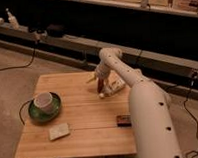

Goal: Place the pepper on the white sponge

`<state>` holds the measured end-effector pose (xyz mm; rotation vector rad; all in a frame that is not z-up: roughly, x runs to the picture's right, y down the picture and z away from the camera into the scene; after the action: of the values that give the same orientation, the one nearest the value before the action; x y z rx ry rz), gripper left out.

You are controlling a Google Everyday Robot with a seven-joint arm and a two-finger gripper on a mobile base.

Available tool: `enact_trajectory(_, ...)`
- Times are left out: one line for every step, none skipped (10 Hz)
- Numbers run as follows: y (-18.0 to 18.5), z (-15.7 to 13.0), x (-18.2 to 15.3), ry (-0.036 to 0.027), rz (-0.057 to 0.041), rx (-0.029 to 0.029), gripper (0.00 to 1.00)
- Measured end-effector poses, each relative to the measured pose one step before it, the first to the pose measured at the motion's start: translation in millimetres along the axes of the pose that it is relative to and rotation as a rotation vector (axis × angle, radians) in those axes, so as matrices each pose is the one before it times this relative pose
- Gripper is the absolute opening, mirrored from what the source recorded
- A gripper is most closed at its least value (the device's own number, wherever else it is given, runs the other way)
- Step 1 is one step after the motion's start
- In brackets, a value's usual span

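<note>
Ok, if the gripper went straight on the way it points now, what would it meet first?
Probably the small slender dark red pepper: the gripper points down at it over the wooden table, beside a pale bottle-shaped object. Whether they already touch, I cannot tell.

The gripper (98, 79) hangs over the far middle of the table (89, 119), the pepper (100, 86) right at it; a pale bottle-shaped object (113, 88) lies just beside, on the arm's side; bare wood runs open from there to the white sponge (59, 130) at the near edge. 1 green plate (32, 112) carrying a white cup (43, 100) flanks that lane; the dark block (123, 120) and the arm (149, 116) close off the opposite side.
</note>
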<state>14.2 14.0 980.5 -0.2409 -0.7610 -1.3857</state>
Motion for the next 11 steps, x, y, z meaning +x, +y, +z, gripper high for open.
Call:
enact_trajectory(1.97, 1.80, -0.73, -0.00574, 0.00188, -0.00371, 0.59)
enact_trajectory(1.88, 1.20, -0.12, -0.00370, 0.00226, -0.00394, 0.50)
enact_trajectory(1.72, 0.39, 0.24, -0.00215, 0.00101, -0.00476, 0.45)
enact_trajectory(1.34, 0.45, 0.11, -0.00240, 0.00071, -0.00450, 0.45)
enact_trajectory(0.43, 0.38, 0.48, -0.00113, 0.00032, -0.00309, 0.45)
enact_trajectory(1.22, 0.98, -0.53, -0.00421, 0.00119, -0.00377, 0.45)
enact_trajectory(1.67, 0.52, -0.23, -0.00321, 0.00263, -0.00299, 0.45)
enact_trajectory(2.51, 0.63, -0.21, -0.00341, 0.00516, -0.00244, 0.45)
enact_trajectory(1.43, -0.10, 0.85, -0.00027, 0.00835, -0.00111, 0.45)
enact_trajectory(1.69, -0.91, 2.37, 0.00335, 0.01353, -0.00154, 0.45)
enact_trajectory(0.13, -2.03, 3.59, 0.00730, 0.01235, 0.00010, 0.45)
